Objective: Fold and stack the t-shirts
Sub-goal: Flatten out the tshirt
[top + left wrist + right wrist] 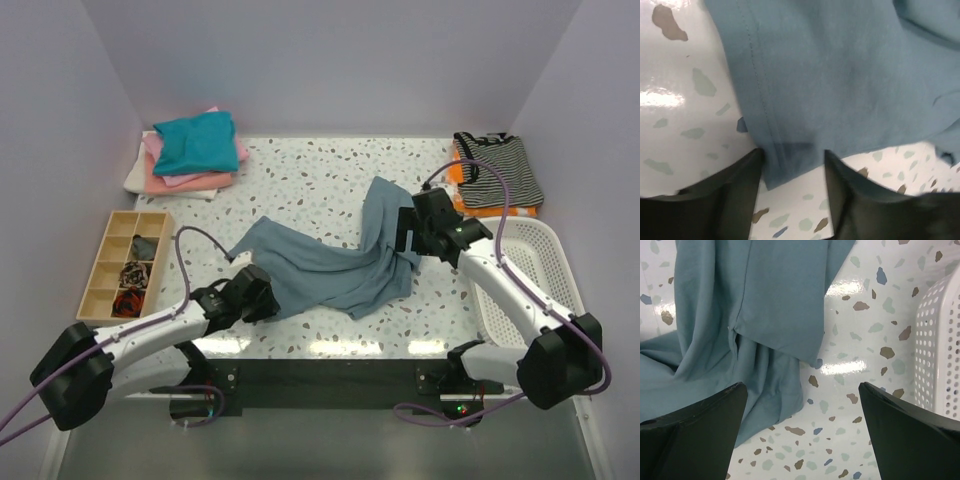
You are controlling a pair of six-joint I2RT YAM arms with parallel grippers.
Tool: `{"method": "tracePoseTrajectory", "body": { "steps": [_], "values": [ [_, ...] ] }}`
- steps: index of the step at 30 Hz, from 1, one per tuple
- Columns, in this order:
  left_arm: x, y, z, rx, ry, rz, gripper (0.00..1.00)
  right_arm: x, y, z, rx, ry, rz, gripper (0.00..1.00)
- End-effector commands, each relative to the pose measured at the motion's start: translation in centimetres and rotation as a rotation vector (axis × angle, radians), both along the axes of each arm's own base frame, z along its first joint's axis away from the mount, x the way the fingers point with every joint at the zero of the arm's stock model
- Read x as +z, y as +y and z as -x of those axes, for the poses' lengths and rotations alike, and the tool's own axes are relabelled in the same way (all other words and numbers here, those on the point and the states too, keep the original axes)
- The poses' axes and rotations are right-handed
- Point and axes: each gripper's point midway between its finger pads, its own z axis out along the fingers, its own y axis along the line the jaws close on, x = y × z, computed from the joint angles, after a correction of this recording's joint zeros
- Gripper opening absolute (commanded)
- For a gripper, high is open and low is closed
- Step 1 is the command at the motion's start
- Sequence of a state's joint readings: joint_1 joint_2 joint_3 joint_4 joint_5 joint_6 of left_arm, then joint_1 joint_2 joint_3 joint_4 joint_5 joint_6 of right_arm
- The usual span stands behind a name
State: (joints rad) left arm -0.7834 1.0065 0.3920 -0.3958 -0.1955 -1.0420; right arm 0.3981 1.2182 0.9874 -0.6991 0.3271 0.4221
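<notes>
The slate-blue t-shirt lies crumpled and spread across the middle of the speckled table. My left gripper is at its near-left hem. In the left wrist view the hem corner lies between my open fingers, with table showing below it. My right gripper is wide open over the shirt's right edge. In the right wrist view the shirt fills the left half and the jaws hold nothing. A folded stack stands at the back left: teal on pink on white.
A striped shirt on orange cloth lies at the back right. A white perforated basket stands at the right edge, also in the right wrist view. A wooden compartment tray with small items stands at the left.
</notes>
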Motion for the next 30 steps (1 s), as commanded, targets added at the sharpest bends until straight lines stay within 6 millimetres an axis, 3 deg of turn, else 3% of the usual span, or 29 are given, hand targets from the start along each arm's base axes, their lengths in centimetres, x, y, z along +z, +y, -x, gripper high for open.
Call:
{"method": "tracePoseTrajectory", "body": {
  "steps": [1, 2, 4, 8, 11, 13, 18, 21, 22, 24, 25, 30],
  "values": [
    [-2.9, 0.6, -0.4, 0.029, 0.019, -0.081, 0.33, -1.3, -0.8, -1.0, -0.034, -0.005, 0.053, 0.99],
    [-2.7, -0.1, -1.0, 0.018, -0.002, -0.06, 0.15, -2.2, -0.8, -1.1, -0.034, 0.018, 0.057, 0.99],
    [-2.6, -0.9, -1.6, 0.003, -0.008, -0.055, 0.0, -3.0, -0.7, -2.0, -0.049, 0.017, 0.029, 0.99],
    [-0.6, -1.7, -3.0, -0.022, -0.061, -0.056, 0.0, -5.6, -1.3, -3.5, -0.09, 0.061, -0.053, 0.99],
    [3.0, -1.6, -4.2, -0.011, -0.14, -0.052, 0.0, -6.7, -1.7, -5.2, -0.105, 0.07, -0.179, 0.94],
    [6.7, -1.7, -5.5, 0.011, -0.226, -0.027, 0.0, -7.2, -1.9, -6.1, -0.111, 0.069, -0.207, 0.88],
    [11.8, -0.9, -6.2, 0.037, -0.297, -0.041, 0.0, -8.1, -0.9, -7.0, -0.094, 0.104, -0.265, 0.77],
    [13.2, -0.8, -6.2, 0.039, -0.32, -0.022, 0.0, -8.9, -0.2, -6.9, -0.087, 0.118, -0.324, 0.63],
    [13.5, -0.7, -6.1, 0.042, -0.324, -0.018, 0.0, -9.3, -0.3, -6.7, -0.088, 0.129, -0.333, 0.45],
    [14.2, -0.6, -6.2, 0.05, -0.339, -0.01, 0.0, -9.1, -0.1, -6.8, -0.081, 0.12, -0.349, 0.24],
    [14.3, -0.5, -6.2, 0.052, -0.339, -0.014, 0.0, -9.2, -0.1, -6.5, -0.076, 0.119, -0.348, 0.02],
    [16.1, 0.2, -6.7, 0.068, -0.376, -0.036, 0.0, -5.2, -0.5, -6.4, -0.029, 0.009, -0.332, 0.0]
  ]
}}
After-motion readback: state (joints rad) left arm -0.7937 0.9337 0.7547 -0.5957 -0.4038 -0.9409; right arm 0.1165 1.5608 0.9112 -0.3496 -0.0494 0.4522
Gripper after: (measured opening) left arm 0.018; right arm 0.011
